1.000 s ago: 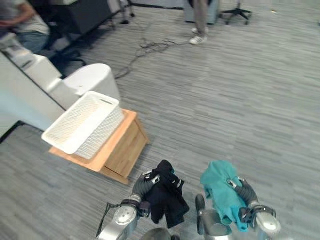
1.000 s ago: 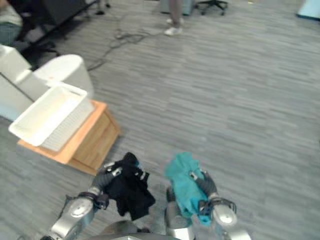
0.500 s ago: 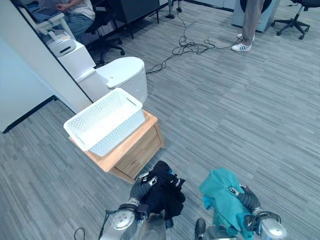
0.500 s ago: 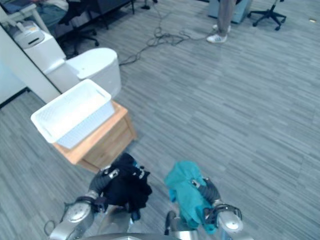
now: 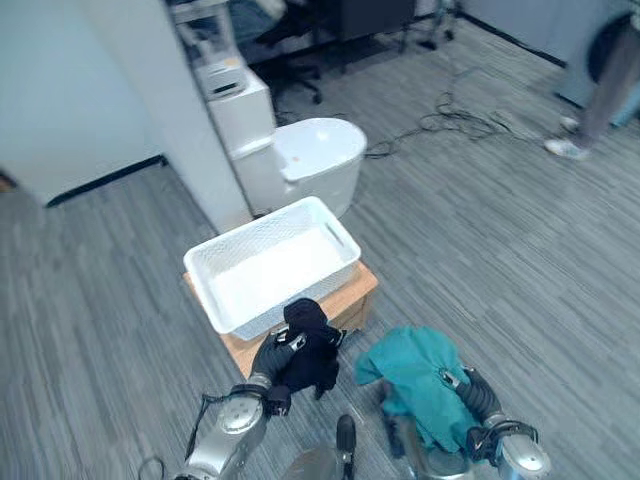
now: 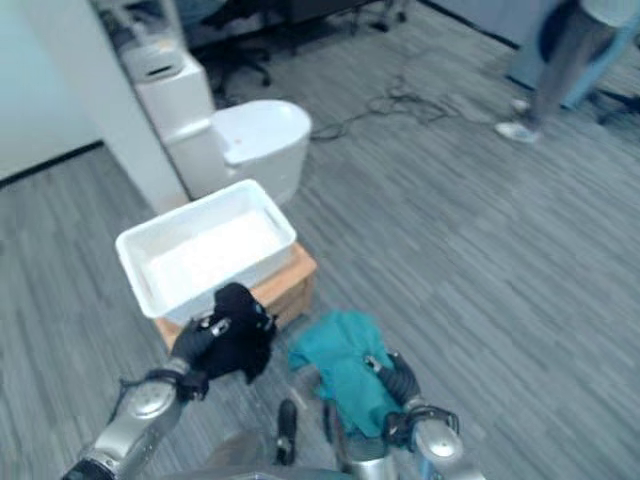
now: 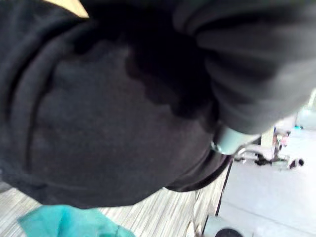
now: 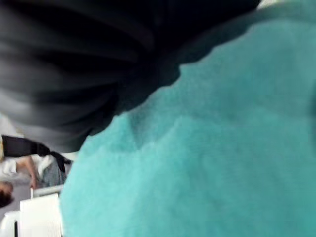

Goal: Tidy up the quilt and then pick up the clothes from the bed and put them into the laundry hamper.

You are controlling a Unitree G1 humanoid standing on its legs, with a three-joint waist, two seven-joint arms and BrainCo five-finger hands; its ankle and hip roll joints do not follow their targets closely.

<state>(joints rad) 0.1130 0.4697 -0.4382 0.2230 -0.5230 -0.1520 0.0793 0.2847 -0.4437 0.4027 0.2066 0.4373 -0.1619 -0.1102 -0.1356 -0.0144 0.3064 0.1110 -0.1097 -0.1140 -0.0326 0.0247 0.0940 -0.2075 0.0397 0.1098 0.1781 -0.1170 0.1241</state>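
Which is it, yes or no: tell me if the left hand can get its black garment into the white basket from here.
Probably yes. The left hand holds the black garment right at the near rim of the white basket, whose top is open with nothing between them.

An open office or lab: grey plank floor [image 5: 470, 220], office chair [image 5: 290, 50] far back, loose cables [image 5: 450, 120], a standing person [image 5: 600, 90].

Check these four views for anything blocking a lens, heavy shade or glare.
Left wrist view: the black garment sits right against the lens, its folds in deep shade. Right wrist view: the teal garment covers most of it, with a dark mass at one corner. Left eye view: even room light, no glare on the white hamper, and both garments read plainly.
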